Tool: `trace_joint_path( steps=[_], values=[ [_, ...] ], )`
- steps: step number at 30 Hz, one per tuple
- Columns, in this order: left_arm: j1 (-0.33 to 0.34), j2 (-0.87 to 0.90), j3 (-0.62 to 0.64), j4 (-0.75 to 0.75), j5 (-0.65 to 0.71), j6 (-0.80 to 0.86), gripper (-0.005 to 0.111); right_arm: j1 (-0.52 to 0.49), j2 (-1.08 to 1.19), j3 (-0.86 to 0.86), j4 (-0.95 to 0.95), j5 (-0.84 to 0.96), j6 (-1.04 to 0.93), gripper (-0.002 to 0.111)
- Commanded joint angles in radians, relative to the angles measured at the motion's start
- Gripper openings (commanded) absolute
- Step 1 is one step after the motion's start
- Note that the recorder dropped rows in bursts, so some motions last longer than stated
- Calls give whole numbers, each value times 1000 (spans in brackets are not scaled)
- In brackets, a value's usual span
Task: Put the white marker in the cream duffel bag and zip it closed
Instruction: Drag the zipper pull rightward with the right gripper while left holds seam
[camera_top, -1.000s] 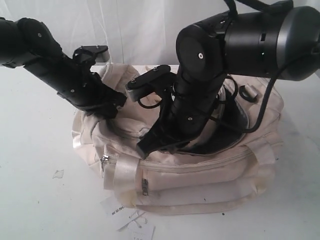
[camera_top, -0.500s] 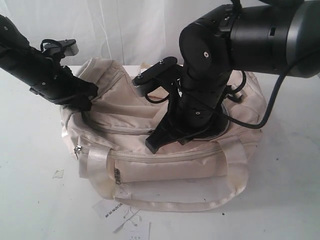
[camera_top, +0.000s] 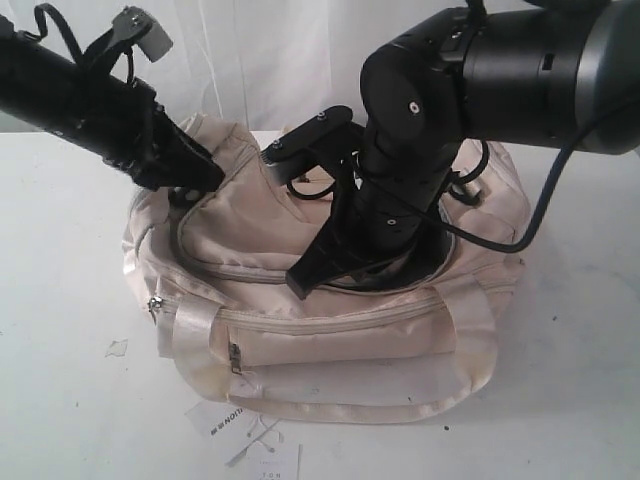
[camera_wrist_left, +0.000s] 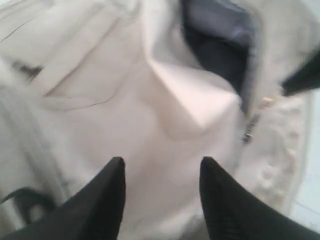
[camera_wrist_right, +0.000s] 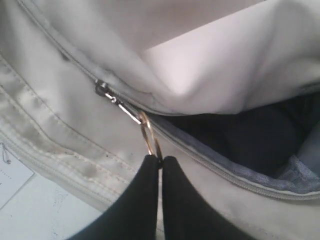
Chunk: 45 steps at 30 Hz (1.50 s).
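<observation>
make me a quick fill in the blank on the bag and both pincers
1. The right pincer is shut on the gold ____ of the zipper pull.
2. The left pincer is ____, holding nothing, above the cream duffel bag.
3. Through the unzipped gap, the bag's lining looks ____.

Missing words: ring; open; dark
</observation>
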<state>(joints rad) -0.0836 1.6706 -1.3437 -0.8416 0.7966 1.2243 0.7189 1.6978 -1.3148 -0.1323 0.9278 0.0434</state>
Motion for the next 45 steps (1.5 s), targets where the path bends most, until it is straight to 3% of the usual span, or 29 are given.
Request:
trace_joint_path(
  steps=[1,8,12,17,28,35,42,45],
  values=[
    [0,-18,3,-24,206,237,56,-5,-12,0,-2,-8,7,0],
    [0,-18,7,-23,258,324,63,-5,-12,0,0,-8,-14,0],
    [0,0,7,-96,293,346,65,-5,-12,0,0,-10,-14,0],
    [-48,40,7,-130,343,372,65,-5,-12,0,-3,-21,-14,0],
    [-158,55,7,-2,215,360,64,-52,-18,0,10,-34,-11,0],
    [-162,89,7,84,127,293,64,-52,-75,0,12,-42,-11,0],
    [-162,151,7,2,111,289,64,-52,-102,0,12,-47,-11,0],
    [-162,171,7,2,105,289,59,-52,-102,0,15,-55,-11,0]
  ],
)
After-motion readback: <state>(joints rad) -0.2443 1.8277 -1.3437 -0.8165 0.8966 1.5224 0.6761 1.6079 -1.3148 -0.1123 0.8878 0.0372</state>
